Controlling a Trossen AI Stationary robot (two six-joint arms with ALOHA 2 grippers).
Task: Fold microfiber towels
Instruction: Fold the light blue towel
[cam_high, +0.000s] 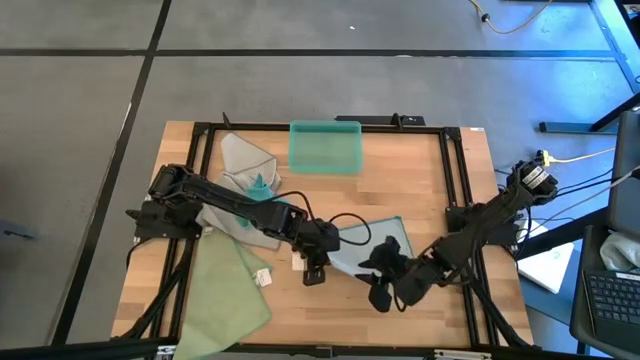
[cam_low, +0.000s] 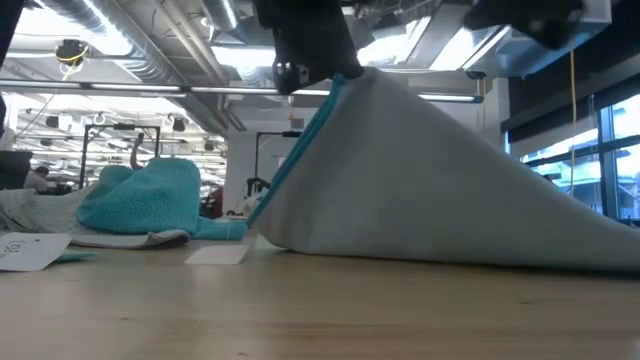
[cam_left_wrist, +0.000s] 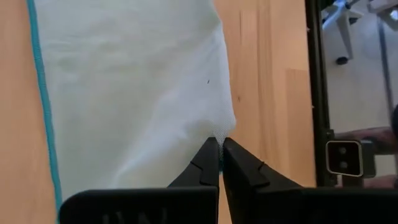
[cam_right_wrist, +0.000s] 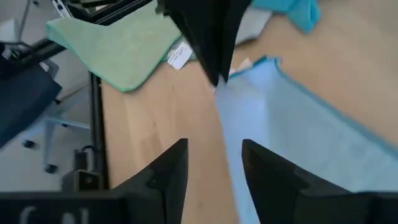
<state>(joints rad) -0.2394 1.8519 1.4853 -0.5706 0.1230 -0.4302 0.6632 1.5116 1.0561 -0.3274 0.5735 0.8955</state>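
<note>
The left pincer (cam_left_wrist: 219, 149) is closed tight on one corner of the pale blue-green towel (cam_high: 372, 243), its two dark tips pinching a small pucker of cloth. From that pinch the towel hangs away in a smooth slope, tent-like in the low view, its teal-stitched edge (cam_low: 300, 150) running straight down to the table (cam_high: 420, 180) while its far side lies flat on the wood. That drape suggests a light, limp, slightly grippy fabric: it will follow whichever corner is lifted, sag in the middle and crease wherever it is laid.

The right pincer (cam_right_wrist: 214, 168) hovers just beside the same towel with its jaws apart, holding nothing. A matching hold on the neighbouring corner, right at the hem where the stitching stiffens it, would likely keep the edge taut for a clean fold; a bite too shallow could slip off.

Beyond the blue-green towel, toward the left arm's base, lie a pale green towel (cam_high: 232, 290) with a white tag (cam_high: 263, 277) and a heap of grey and teal towels (cam_high: 250, 172); a teal bin (cam_high: 325, 147) sits farther back.
</note>
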